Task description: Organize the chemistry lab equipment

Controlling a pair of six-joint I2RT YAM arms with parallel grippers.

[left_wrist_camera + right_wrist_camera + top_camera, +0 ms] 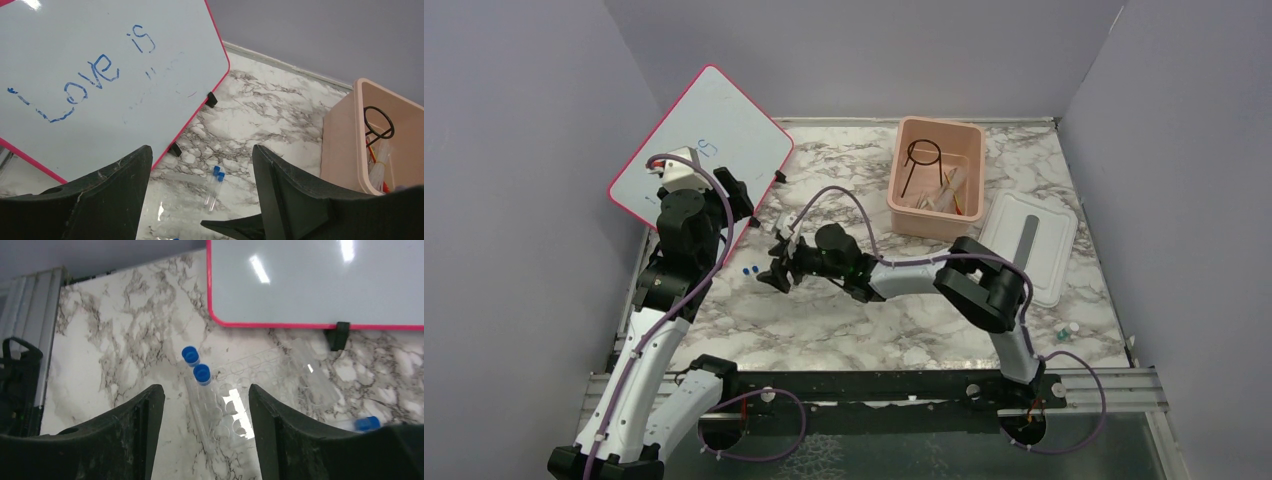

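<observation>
**Item: blue-capped vials (201,374).** Two slim clear tubes with bright blue screw caps. They lie side by side on the marbled desk (844,320), caps pointing toward the whiteboard (714,130), just off its pink rim. Beside them is a flat clear plastic piece with rows of round holes, and nearer the board lies an uncapped clear tube (312,374). A third blue cap (369,423) shows at the edge of the right wrist view.

**Item: black wire ring stand (921,153).** A round ring on thin legs, standing upright inside the pink tub (929,226) at the back of the desk. Clear pieces and a red-yellow thin rod (372,150) are in the tub with it. The white lid (1049,235) lies flat just right of the tub.

**Right gripper (205,387).** Spread wide and holding nothing, it is poised over the two vials.

**Left gripper (201,148).** Fingers well apart and holding nothing, in front of the leaning whiteboard.
</observation>
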